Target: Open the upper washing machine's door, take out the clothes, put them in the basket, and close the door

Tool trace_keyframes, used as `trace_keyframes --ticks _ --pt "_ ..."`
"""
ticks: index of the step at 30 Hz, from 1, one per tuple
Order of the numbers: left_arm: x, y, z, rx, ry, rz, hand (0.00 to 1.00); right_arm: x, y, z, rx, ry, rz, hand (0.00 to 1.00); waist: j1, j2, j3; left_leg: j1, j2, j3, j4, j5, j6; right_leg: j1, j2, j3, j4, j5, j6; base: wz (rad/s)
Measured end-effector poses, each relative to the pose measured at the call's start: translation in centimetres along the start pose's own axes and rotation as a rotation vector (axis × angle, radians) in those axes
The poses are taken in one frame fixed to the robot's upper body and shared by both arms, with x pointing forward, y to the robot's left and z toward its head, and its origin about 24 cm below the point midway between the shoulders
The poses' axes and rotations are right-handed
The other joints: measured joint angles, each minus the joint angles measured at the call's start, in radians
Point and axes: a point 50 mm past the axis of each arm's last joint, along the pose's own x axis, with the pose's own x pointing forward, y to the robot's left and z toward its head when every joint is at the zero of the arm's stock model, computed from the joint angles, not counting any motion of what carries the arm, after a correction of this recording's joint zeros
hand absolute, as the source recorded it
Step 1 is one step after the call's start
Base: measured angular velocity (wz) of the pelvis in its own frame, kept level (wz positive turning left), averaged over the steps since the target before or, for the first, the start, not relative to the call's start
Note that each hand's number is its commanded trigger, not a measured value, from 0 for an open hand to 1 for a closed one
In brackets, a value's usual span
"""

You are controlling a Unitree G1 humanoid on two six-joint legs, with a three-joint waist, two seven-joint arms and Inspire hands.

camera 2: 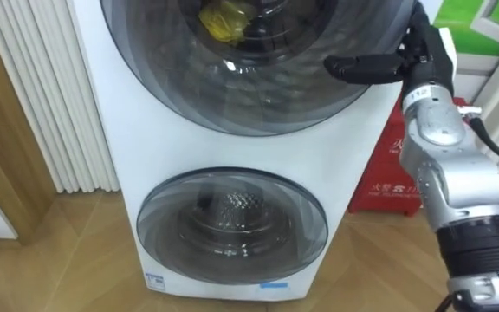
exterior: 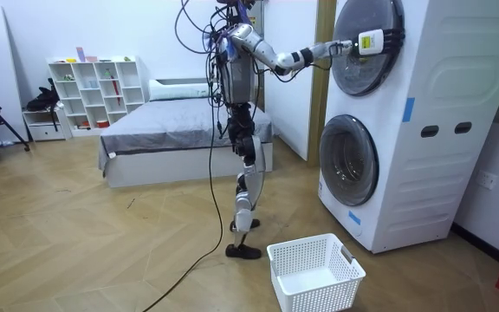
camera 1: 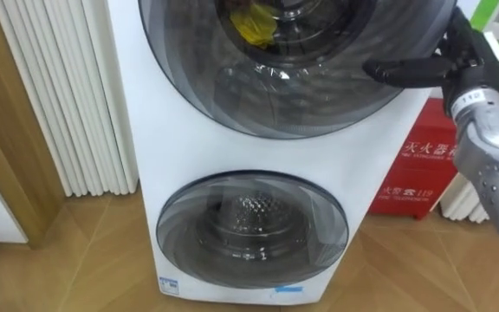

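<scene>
A white stacked washing machine (camera 1: 189, 147) stands right in front of me, with two round glass doors. The upper door (camera 1: 293, 100) looks closed, and a yellow cloth (camera 1: 254, 26) shows behind its glass inside the drum. My right hand (camera 1: 453, 61) is raised at the upper door's right edge. Its dark fingers (camera 2: 362, 68) lie straight along the door's rim, holding nothing. In the room view I stand upright facing the machine, with that hand (exterior: 346, 48) stretched out to the upper door.
The lower door (camera 1: 249, 230) is closed, its drum bare. A red box (camera 1: 423, 160) stands on the floor to the machine's right, white vertical slats (camera 1: 68, 95) to its left. A white laundry basket (exterior: 314, 273) sits on the wooden floor beside me, a bed (exterior: 171, 130) farther back.
</scene>
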Motion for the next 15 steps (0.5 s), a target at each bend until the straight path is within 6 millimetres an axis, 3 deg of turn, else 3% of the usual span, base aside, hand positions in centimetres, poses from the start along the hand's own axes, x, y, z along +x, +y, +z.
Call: trace_keyframes --ticks 7,15 --pt "0.0 -0.4 0.3 0.032 -0.003 -0.012 0.00 -0.9 1.9 -0.4 0.073 -0.006 -0.037 0.00 0.000 0.010 0.0047 0.033 0.002 0.011 -0.013 -0.002 -0.003 0.019 0.001 -0.022 -0.003 0.001 -0.001 -0.02" --pt "-0.1 -1.1 1.1 0.057 -0.025 -0.031 0.00 -3.6 3.1 -0.4 0.052 -0.101 -0.030 0.00 -0.001 0.035 0.0008 0.046 0.005 0.035 -0.038 -0.002 -0.006 0.012 0.003 -0.021 -0.005 0.001 -0.001 -0.08"
